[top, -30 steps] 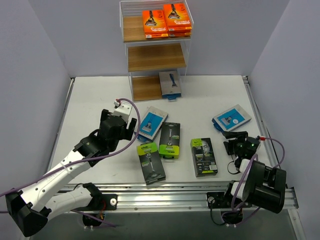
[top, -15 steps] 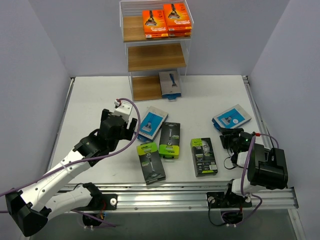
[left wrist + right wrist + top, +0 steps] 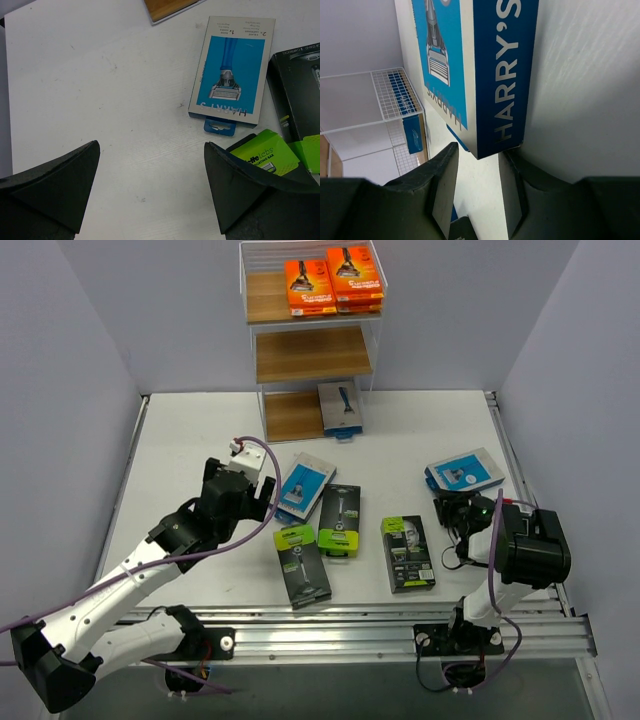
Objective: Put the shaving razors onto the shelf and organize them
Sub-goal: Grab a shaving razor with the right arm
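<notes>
1. Left wrist view only: left gripper [image 3: 151, 144] wide, empty, near blue pack [image 3: 231, 75].
2. Right wrist view only: right gripper [image 3: 478, 149] narrow at second blue pack [image 3: 470, 65] corner; grip unclear.
3. Top view: table [image 3: 200, 440] holds both, plus three black packs [image 3: 302, 565] [image 3: 340, 520] [image 3: 408, 552]; shelf [image 3: 310, 355] holds third blue pack [image 3: 340, 405] at the bottom, two orange stacks [image 3: 308, 287] [image 3: 355, 275] on top.

Five razor packs [image 3: 340, 520] lie before the shelf [image 3: 312, 355].
</notes>
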Controlling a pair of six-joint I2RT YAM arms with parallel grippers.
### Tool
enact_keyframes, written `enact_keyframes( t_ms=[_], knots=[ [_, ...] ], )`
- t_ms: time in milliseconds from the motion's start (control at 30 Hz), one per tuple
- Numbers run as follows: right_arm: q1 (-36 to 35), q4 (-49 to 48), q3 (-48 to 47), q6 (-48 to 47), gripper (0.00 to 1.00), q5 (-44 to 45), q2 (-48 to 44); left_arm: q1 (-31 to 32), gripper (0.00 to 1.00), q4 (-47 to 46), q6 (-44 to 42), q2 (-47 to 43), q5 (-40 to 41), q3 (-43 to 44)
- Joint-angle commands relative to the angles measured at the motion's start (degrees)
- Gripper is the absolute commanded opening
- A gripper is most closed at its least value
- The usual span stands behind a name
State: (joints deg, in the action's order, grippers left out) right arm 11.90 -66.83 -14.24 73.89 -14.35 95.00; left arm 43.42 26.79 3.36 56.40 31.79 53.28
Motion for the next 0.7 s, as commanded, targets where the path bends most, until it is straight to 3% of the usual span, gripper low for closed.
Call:
enact_keyframes(
  t_ms=[0, 233, 467, 667],
  knots=[
    [-1.18, -3.04, -1.05, 0.99, 0.34, 3.09, 2.02, 0.26, 0.94, -0.77, -0.01, -0.33, -0.85, 2.53],
    [-4.60, -4.63, 0.79, 5.47, 0.35, 7.56, 0.28, 0.26, 0.94, -0.77, -0.02, -0.33, -1.29, 2.71],
    [-10.14, 2.84, -0.35, 8.73, 0.38, 17.67, -4.39, 0.26, 0.94, -0.59, 0.07, -0.50, -1.64, 2.71],
    [-11.37, 5.92, -2.72, 10.22, 0.38, 20.94, -4.04, 0.35, 0.94, -0.59, 0.25, -0.50, -2.08, 2.71]
  ],
)
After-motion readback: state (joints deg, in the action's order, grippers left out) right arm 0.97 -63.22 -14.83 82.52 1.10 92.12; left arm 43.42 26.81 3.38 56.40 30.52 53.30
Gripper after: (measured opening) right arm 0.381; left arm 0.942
